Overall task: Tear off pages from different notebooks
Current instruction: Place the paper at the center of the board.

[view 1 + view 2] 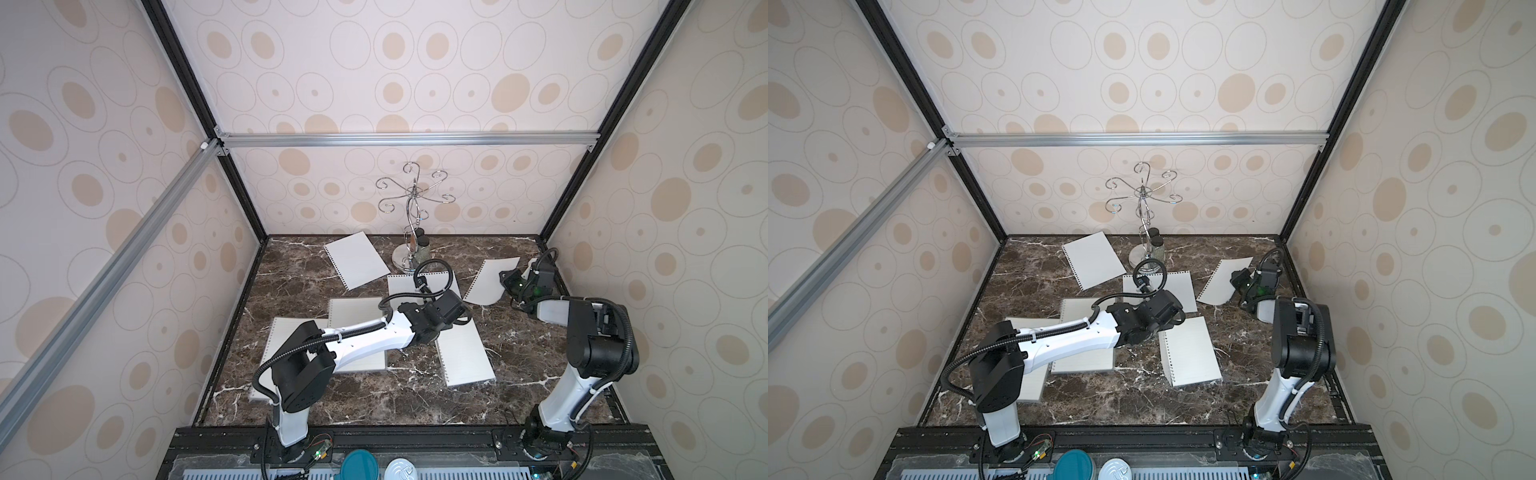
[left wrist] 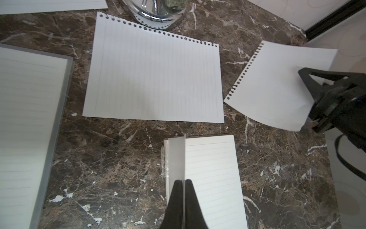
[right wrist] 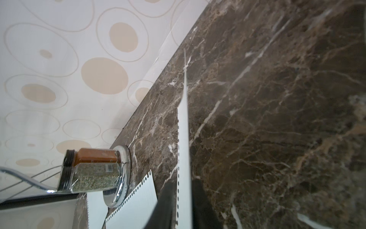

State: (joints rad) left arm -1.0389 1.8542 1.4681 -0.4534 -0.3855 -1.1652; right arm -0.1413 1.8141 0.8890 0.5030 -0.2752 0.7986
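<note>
A tear from the small spiral-bound notebook of lined white paper (image 2: 213, 178), lying on the dark marble tabletop (image 1: 519, 365) in front of the chrome wire hook stand (image 1: 409, 249), seems in hand. The left hand (image 2: 184, 181) pinches its thin white top page (image 2: 179, 156), raised on edge. Right of the stand, the right hand (image 3: 183, 182) has narrow jaws around a loose white punched sheet (image 3: 184, 128); a grip cannot be confirmed. Next, likely: release that sheet, pin the notebook, pull the page free.

glossy brown marble tabletop (image 1: 374, 395), matt white paper pages (image 2: 154, 79), chrome stand (image 1: 401, 258)
</note>
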